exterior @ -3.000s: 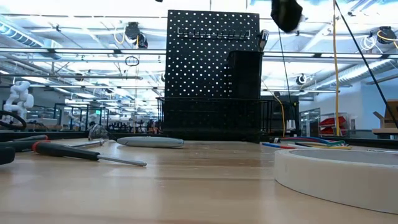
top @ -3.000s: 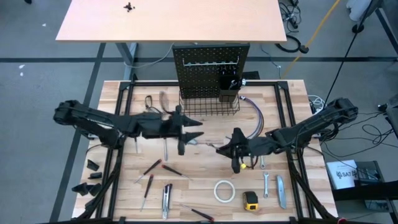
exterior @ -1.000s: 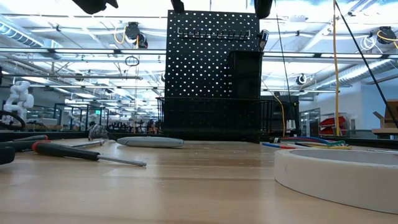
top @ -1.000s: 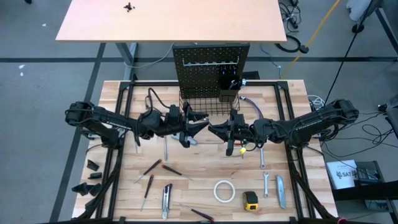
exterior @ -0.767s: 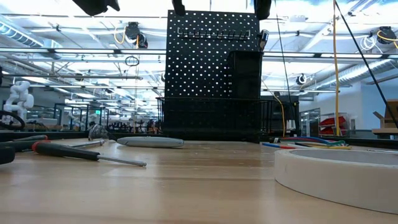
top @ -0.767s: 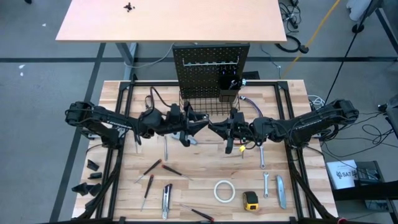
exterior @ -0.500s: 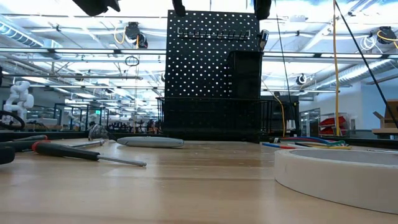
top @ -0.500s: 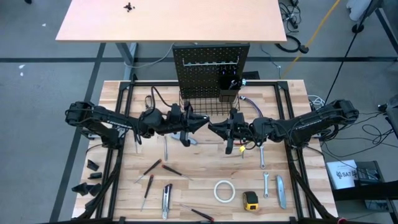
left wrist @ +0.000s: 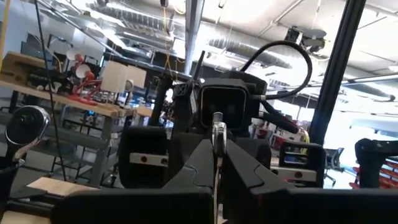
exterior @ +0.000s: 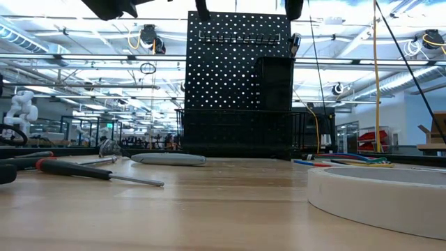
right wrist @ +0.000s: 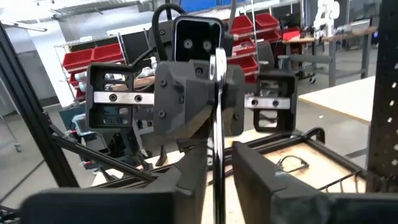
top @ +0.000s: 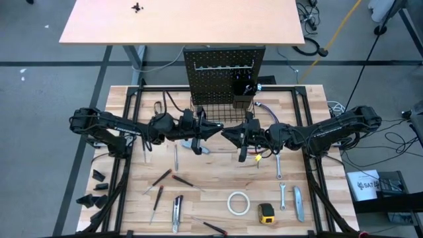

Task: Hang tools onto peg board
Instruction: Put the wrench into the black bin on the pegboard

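Note:
Above the middle of the table my two grippers meet tip to tip in front of the peg board. Between them stands a thin silver wrench, upright and clear of the table, its ring end up. My left gripper comes from the table's left and is shut on it. My right gripper comes from the right; its fingers stand a little apart on either side of the wrench's lower shaft. In the high view the wrench is too thin to make out. My left gripper pinches the wrench's shaft between its two fingers, just below the ring end, which sticks out above them. The fingers come about level from the table's left and lie across the wrench. The wrench stands upright, lifted clear. My right gripper: I cannot tell whether its fingers touch the shaft.
Tools lie on the near half of the table: a white tape roll, a yellow tape measure, wrenches, utility knives, screwdrivers. The wire basket juts out from the board, with coloured wires to its right.
My left gripper has shut on the wrench: its fingers, spread apart a second ago, now lie together. My right gripper has moved up and across to meet the left one over the table's middle, and the wrench stays lifted between them.

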Motion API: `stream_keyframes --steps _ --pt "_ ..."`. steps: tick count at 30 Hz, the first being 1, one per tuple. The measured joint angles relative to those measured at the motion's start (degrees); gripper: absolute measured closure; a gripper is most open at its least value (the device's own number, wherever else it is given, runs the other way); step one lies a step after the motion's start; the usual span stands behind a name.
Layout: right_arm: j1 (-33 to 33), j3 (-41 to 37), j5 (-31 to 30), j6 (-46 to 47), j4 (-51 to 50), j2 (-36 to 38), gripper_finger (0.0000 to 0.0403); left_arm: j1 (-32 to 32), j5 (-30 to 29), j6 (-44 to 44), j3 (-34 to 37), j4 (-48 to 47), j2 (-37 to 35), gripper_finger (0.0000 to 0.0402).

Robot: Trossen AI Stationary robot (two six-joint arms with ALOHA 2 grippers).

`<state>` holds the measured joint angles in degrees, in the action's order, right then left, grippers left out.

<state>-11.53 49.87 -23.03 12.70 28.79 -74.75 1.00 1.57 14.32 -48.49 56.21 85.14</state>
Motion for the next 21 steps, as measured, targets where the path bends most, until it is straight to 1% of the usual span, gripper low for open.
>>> stream_keyframes --steps 3,6,9,12,13,17,21 --pt "0.26 0.00 0.29 0.66 -0.85 0.78 0.0287 0.04 0.71 -0.14 0.00 -0.21 0.00 0.0394" --pt "0.99 0.00 1.55 3.79 -4.25 1.87 0.0260 -0.34 2.78 -0.04 0.00 -0.88 0.00 0.0394" --pt "2.13 0.20 5.47 7.70 -8.30 2.35 0.0245 -0.43 3.09 0.29 0.00 -3.22 -0.11 0.0394" --pt "3.04 2.52 9.36 10.64 -14.97 2.21 0.0242 -0.37 3.26 0.95 -0.35 -7.40 -0.18 0.0394" --pt "3.17 3.75 9.74 10.74 -17.27 1.92 0.0242 -0.37 3.38 1.41 -0.80 -9.23 -0.20 0.0394" --pt "3.39 8.14 9.94 10.34 -26.24 0.40 0.0247 -0.40 3.34 0.64 -3.27 -17.01 -0.22 0.0394" --pt "4.03 11.18 9.95 10.10 -31.72 -0.92 0.0253 -0.50 3.29 -2.32 -5.06 -20.84 -0.25 0.0394"
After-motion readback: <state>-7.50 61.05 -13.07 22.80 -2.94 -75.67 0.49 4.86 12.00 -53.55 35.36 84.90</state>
